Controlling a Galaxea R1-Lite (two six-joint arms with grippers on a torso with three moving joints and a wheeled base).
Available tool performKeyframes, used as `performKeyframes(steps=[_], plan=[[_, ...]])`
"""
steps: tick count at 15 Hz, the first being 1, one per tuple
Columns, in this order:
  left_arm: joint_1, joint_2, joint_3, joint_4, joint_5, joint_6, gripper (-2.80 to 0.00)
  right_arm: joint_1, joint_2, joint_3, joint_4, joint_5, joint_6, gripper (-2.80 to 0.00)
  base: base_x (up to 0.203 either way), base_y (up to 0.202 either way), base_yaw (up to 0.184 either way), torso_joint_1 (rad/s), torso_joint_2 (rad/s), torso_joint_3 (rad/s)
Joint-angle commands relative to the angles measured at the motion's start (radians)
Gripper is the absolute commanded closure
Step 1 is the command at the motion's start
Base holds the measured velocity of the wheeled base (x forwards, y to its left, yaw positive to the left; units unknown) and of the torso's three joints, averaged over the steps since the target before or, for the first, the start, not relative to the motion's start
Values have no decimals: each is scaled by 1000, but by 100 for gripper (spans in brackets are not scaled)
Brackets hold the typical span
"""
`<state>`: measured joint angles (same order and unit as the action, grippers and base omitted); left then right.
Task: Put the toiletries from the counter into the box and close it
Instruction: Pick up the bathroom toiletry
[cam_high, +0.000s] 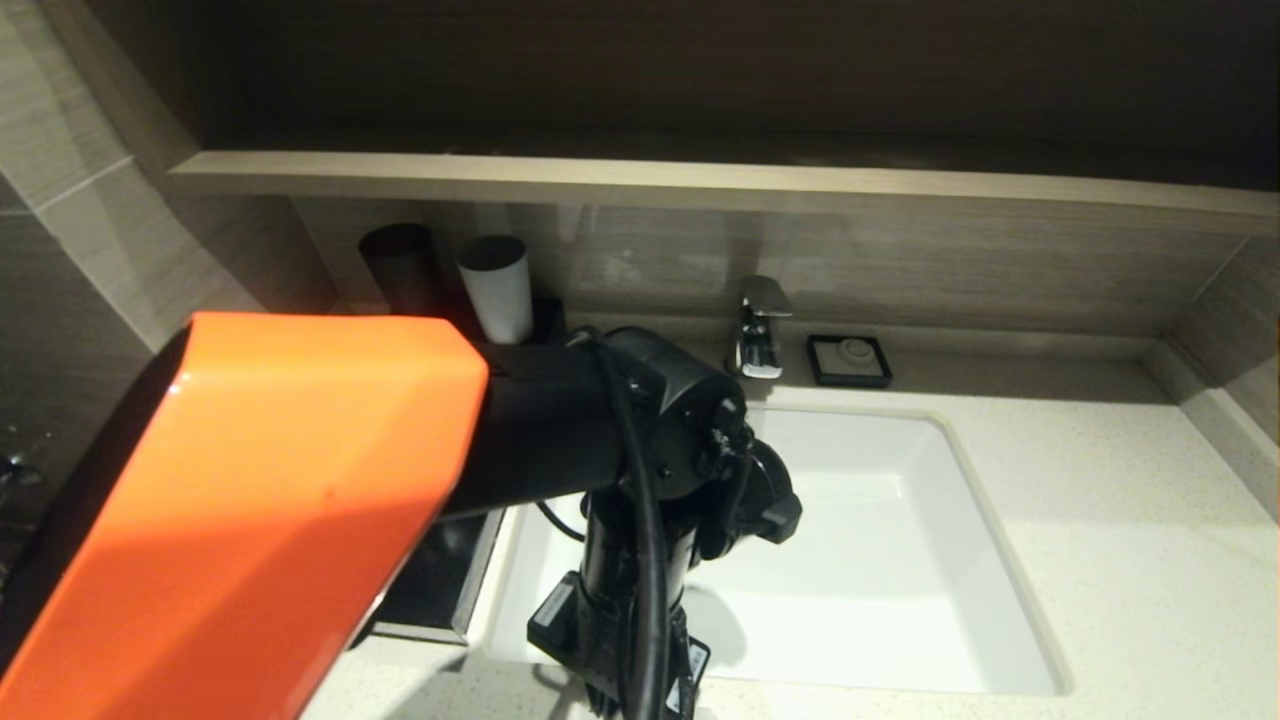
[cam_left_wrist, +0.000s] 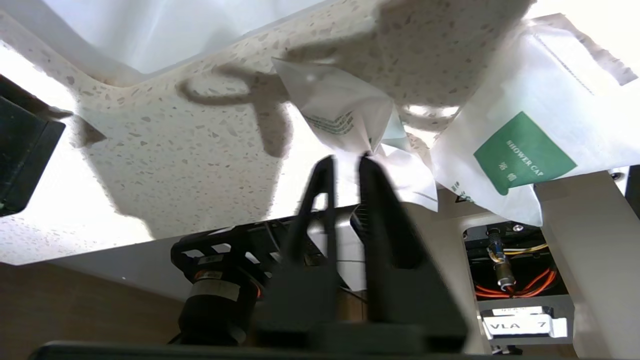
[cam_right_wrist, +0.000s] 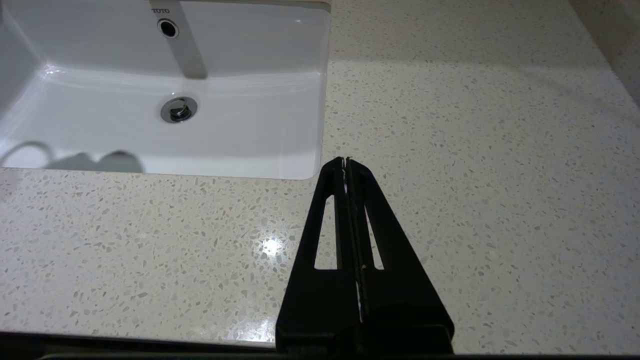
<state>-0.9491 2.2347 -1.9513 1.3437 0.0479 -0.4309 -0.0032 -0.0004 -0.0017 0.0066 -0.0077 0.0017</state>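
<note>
Nearest, at front edge of speckled tabletop (cam_left_wrist: 200, 150): left pincer (cam_left_wrist: 345, 162), tips clamped on corner of small clear packet with green print (cam_left_wrist: 340, 107), packet raised above stone surface. Just beside it, overlapping the tabletop edge: larger white packet labelled SHOWER CAP (cam_left_wrist: 525, 150). Further white wrapped packet (cam_left_wrist: 410, 175) partly beneath both. Right pincer (cam_right_wrist: 346, 165) over bare tabletop near front right corner of sink basin (cam_right_wrist: 225, 145), fingers pressed fully together, nothing between them. Farther back, left of basin: black box (cam_high: 440, 580), largely hidden behind orange left arm (cam_high: 250, 500). At rear wall: faucet (cam_high: 760, 325), black soap dish (cam_high: 850, 360), pale cup (cam_high: 496, 285), dark cup (cam_high: 398, 268).
</note>
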Motion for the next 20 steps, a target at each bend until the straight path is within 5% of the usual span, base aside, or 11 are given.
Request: performKeyframes(steps=[1, 20], plan=[[0, -2, 0, 9, 1, -3, -280, 0, -1, 0, 0, 0, 0, 0, 0, 0, 0, 0, 0, 0], [1, 42, 0, 3, -25, 4, -280, 0, -1, 0, 1, 0, 0, 0, 0, 0, 0, 0, 0, 0]])
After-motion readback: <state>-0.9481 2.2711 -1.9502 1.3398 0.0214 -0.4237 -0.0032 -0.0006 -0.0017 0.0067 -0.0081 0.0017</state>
